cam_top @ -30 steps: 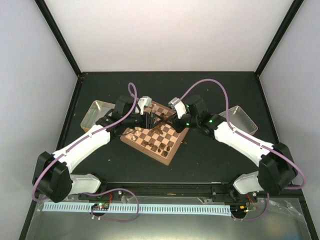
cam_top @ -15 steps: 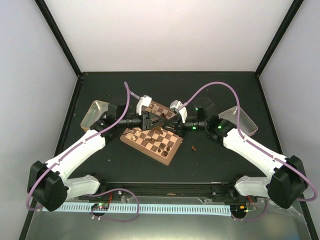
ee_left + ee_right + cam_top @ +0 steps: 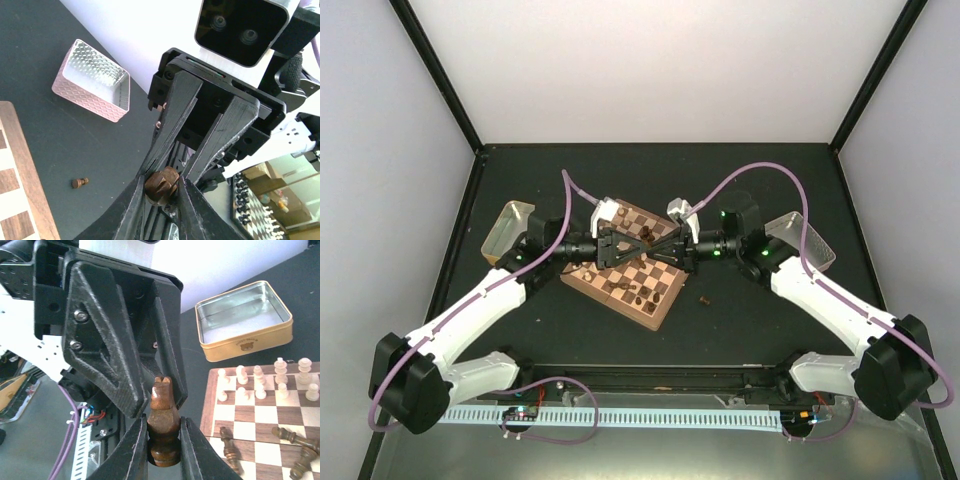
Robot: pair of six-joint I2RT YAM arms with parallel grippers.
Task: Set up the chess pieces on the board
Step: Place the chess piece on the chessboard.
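Left claw (image 3: 161,192) is closing on dark piece (image 3: 162,405) in right claw (image 3: 163,432).

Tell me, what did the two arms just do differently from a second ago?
The left gripper moved right to meet the right gripper above the board and is closing on the dark brown piece the right one still holds. The board, the gold tin and the silver tray stayed put.
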